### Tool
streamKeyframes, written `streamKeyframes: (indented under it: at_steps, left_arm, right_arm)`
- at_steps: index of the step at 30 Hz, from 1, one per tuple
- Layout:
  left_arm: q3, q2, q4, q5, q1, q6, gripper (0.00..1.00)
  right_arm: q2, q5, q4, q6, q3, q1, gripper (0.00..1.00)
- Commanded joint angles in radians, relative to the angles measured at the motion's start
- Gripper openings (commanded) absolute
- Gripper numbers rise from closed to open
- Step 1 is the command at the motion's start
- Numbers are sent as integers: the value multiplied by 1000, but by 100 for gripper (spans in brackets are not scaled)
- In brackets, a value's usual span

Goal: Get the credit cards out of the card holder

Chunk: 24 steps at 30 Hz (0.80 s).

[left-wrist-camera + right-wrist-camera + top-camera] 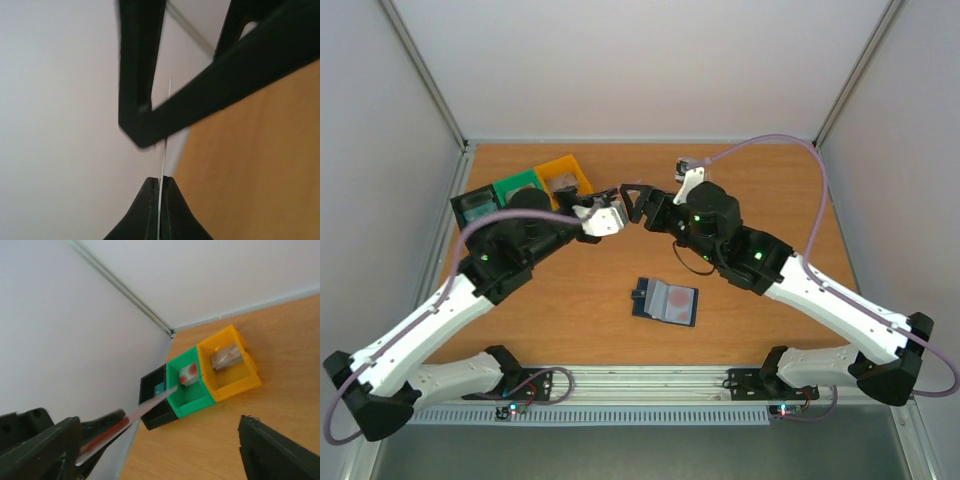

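— How do the arms stand?
— The left arm [440, 320] and the right arm [820, 295] both stretch forward and bend inward, so the wrists face each other and the grippers nearly meet tip to tip.
— The left gripper [160, 180]?
— Its fingers are pressed together, pinching a thin credit card [130, 418] edge-on between the tips.
— And the right gripper [626, 203]?
— Its fingers stand wide apart, just ahead of the left gripper's tips, gripping nothing.

Two arms, left arm [450, 310] and right arm [820, 295], and three bins (black bin [478, 207], green bin [520, 187], yellow bin [565, 172]). One card holder [641, 299] and two cards I can make out: a pale credit card [672, 300] on it, a second credit card [135, 414] aloft.
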<state>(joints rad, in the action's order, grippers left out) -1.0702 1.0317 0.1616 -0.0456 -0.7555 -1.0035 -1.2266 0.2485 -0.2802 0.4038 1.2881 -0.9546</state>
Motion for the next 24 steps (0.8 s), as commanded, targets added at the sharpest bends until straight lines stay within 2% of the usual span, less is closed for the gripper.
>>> streamKeyframes:
  at_steps: [1,3,6,10,11,17,19,21,24]
  left_arm:
    - [-102,-85,331,290,24,675,0]
    - [-88,-126,303,449,43,856,0]
    - [-27,-182,133,670,72,1147,0]
    - [44,-200,-247,853,100,1462,0]
    - [53,-197,-292,886,101,1543,0]
    - [83,-204,-336,944,99,1586,0]
    - [94,-203,-337,951,100,1586,0]
    - [103,-204,-332,958,99,1585,0]
    - [110,-208,-337,983,99,1582,0]
  right_arm:
    - [124,-75,-67,-426,52,10,95]
    - [190,-204,-64,-577,17,23,98]
    - [271,-525,-52,-708,-35,45,99]
    - [307,-732,36,-731,-93,45,99]
    - [305,-773,50,-734,-94,45,98]
    - [208,-878,72,-701,-15,45,87]
    - [175,-922,75,-694,18,45,78]
    - [155,-961,92,-686,37,45,63]
    - [144,-964,104,-677,41,45,29]
